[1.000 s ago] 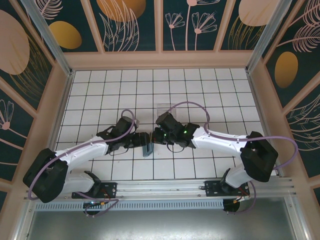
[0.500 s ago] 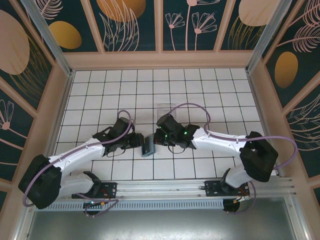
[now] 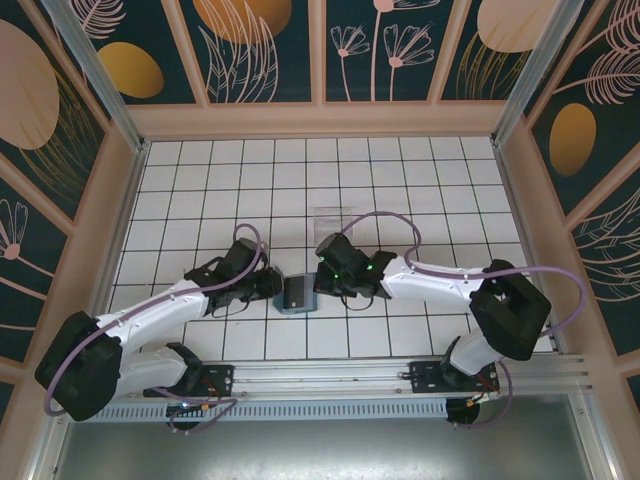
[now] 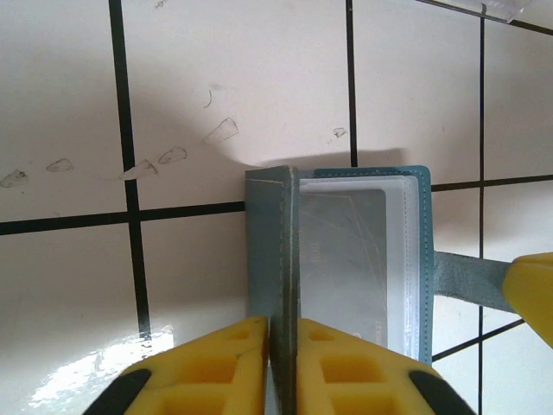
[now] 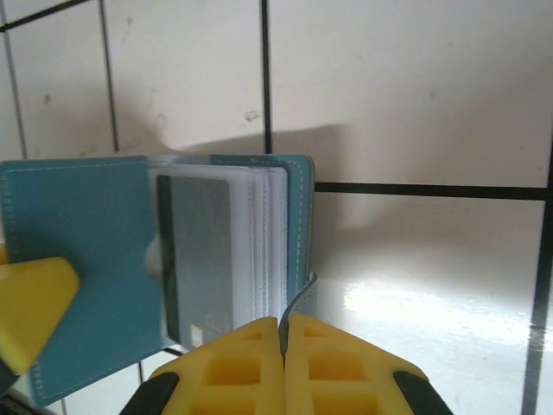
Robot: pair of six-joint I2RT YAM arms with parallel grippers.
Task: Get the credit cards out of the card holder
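Teal covers parted is as far as the job stands. The card holder (image 3: 297, 294) sits open on the tiled bench (image 3: 400, 180) between the two arms, near the front middle, and no card lies outside it. The left end effector (image 3: 272, 287) is clenched on the edge of one cover, which runs edge-on between its yellow pads in the left wrist view. The right end effector (image 3: 322, 283) is pinched tight on the thin flap of the opposite cover.

Opening looks done. Drawing the credit cards (image 5: 197, 259) out is, by my judgement, all yet to do. With both end effectors occupied, one would have to let go first.

Counted:
- One card holder.
- Two end effectors, both grasping it.
- One grey card plainly seen behind a clear sleeve. Beside it is a stack of further pale sleeves (image 5: 268, 251) whose contents I cannot tell, so the full number of cards is unknown.
- One clear box (image 3: 328, 219), standing apart farther back on the bench.
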